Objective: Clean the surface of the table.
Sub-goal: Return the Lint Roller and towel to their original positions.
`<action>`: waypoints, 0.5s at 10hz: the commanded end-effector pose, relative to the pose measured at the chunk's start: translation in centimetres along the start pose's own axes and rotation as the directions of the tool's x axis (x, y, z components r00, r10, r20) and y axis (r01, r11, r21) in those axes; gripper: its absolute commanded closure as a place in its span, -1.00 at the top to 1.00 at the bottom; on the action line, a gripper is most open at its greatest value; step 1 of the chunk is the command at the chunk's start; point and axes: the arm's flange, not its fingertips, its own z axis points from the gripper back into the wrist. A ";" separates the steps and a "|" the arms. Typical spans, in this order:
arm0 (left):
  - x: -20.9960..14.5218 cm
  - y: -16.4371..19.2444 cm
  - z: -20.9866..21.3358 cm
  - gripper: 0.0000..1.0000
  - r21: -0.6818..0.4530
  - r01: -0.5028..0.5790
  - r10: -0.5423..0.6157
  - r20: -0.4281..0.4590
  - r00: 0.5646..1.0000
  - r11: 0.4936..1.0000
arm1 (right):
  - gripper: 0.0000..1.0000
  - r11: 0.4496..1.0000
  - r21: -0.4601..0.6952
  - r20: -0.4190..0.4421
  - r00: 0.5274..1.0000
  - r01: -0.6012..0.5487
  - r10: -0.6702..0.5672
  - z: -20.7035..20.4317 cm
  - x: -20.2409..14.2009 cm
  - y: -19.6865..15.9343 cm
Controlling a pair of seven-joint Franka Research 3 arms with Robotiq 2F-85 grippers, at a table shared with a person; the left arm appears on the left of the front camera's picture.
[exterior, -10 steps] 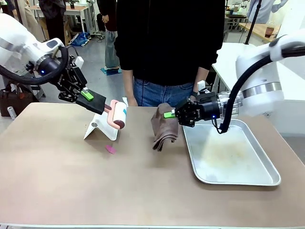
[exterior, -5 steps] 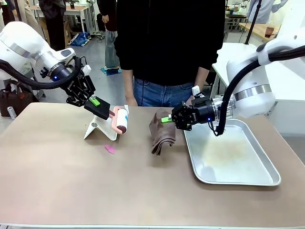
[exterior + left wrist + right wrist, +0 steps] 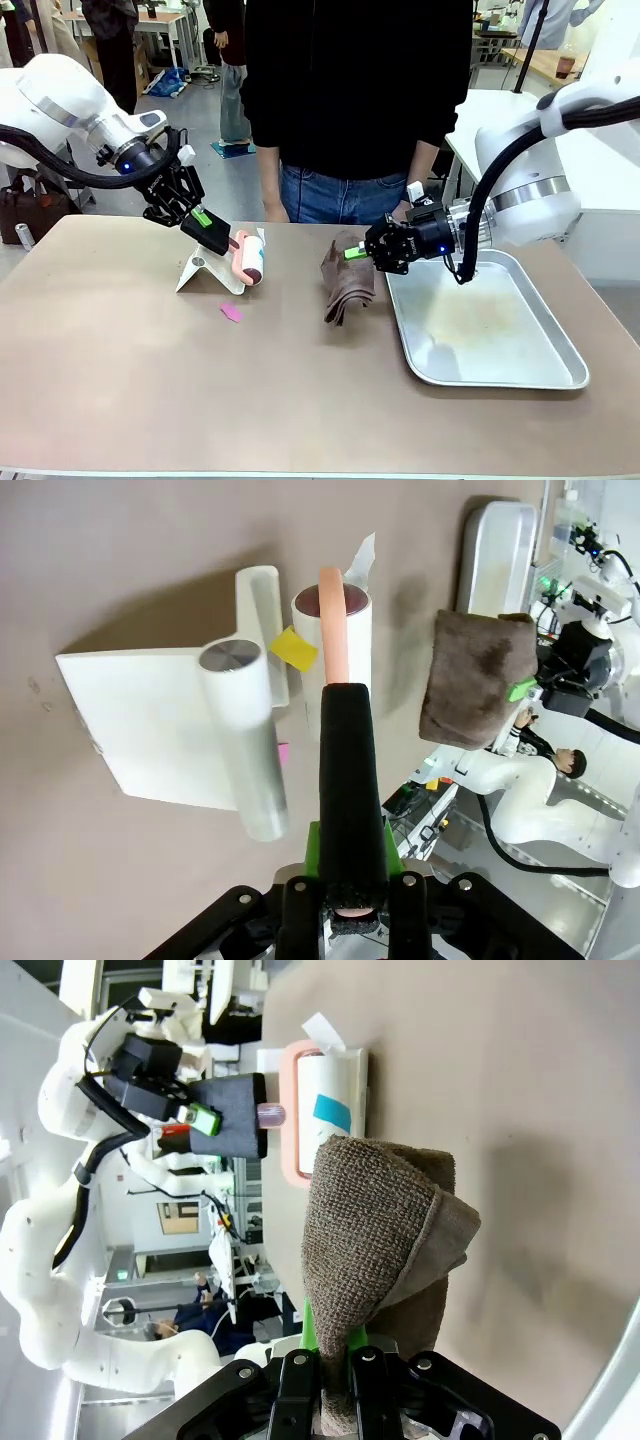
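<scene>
Standing at the robot's side of the table (image 3: 150, 400), the big beige-brown top takes up pretty much the whole lower part of the front view, with a person in a black top and jeans (image 3: 350, 120) right at its far edge.

Using the silver metal tray (image 3: 500, 375) on the table's right side as the anchor: the right gripper (image 3: 362, 251) sits just left of the tray's far-left corner, fingers pinched tight on a folded brown towel (image 3: 345, 280). The towel hangs down from the pads, and its lower end is in the air above the tabletop right beside the tray. The right wrist view shows the same brown cloth (image 3: 375, 1230) clamped between the fingers.

Further left of the tray, well apart from it, the left gripper (image 3: 203, 222) is closed around the black foam handle of a lint roller (image 3: 248, 258), pink frame, white roll. The roller head sits right at a white stand (image 3: 205, 272) on the table. In the left wrist view the handle (image 3: 347, 780) runs straight up between the fingers, with the stand (image 3: 160, 730) beside it.

Small pink scrap (image 3: 231, 312) lies on the table just in front of the stand, between it and the near edge.
</scene>
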 end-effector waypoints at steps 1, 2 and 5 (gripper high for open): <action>0.4 -0.4 0.6 -0.55 0.032 -0.022 0.022 0.011 1.000 0.999 | -0.80 1.000 -0.010 -0.006 1.000 0.009 -0.009 -0.1 0.7 0.5; 0.4 -0.4 0.8 -0.55 0.035 -0.022 0.022 0.017 1.000 0.999 | -0.80 1.000 -0.011 -0.012 1.000 0.014 -0.014 -0.3 0.8 0.4; 0.7 0.2 0.7 -0.55 0.054 -0.037 0.037 0.012 0.999 0.998 | -0.80 0.998 -0.063 -0.015 0.999 0.030 -0.031 -1.2 1.1 0.1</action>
